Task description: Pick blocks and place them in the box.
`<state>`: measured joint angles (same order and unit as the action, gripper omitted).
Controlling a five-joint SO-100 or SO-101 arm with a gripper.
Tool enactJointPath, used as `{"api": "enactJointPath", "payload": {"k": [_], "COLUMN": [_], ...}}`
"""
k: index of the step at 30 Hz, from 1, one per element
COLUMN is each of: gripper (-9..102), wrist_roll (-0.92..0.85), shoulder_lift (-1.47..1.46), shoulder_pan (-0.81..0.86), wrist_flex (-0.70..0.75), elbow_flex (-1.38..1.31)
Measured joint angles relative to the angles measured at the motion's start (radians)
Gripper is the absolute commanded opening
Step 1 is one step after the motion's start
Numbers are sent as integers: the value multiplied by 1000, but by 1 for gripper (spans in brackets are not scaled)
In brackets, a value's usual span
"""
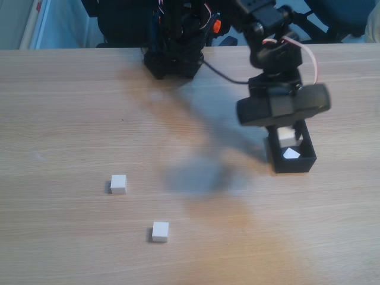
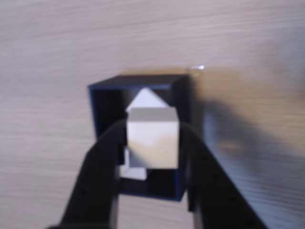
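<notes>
Resting on the wooden bench (image 1: 71, 107) at the left of the fixed view is a white cube (image 1: 119, 184), and a little to its right and nearer the camera lies a second white cube (image 1: 160, 231); the two sit apart from each other and well apart from the box. Farther right, at the back edge of the bench, stands the arm's black base (image 1: 173, 56), with a dark cable trailing from it toward the arm. At the right, the arm reaches down over the small black box (image 1: 292, 159), and its claw (image 1: 287, 134) hangs just above the open top with a third white cube (image 1: 287, 135) between its fingers. Another white cube (image 1: 291, 154) lies tilted on the box floor.

From the wrist view, the claw (image 2: 152, 143) is pinching the held cube (image 2: 152, 143) by its left and right faces, directly over the box (image 2: 102, 102). Behind the held cube, a corner of a cube (image 2: 147, 98) inside the box pokes up, and below it at the left another white piece (image 2: 131, 171) shows on the box floor; whether it is a separate cube I cannot tell.
</notes>
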<state>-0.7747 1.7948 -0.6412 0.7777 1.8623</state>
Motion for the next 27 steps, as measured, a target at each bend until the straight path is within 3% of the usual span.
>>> {"api": "enactJointPath", "payload": {"k": [7,15,22,27], "gripper": [13,13,13,13], "wrist_roll": [35,35,21,-80], "shoulder_lift": [15,21,77,84], "shoulder_pan": [-57,-52,117,304], "wrist_flex": [5,60,127,178], "elbow_flex": [0,0,81,156]}}
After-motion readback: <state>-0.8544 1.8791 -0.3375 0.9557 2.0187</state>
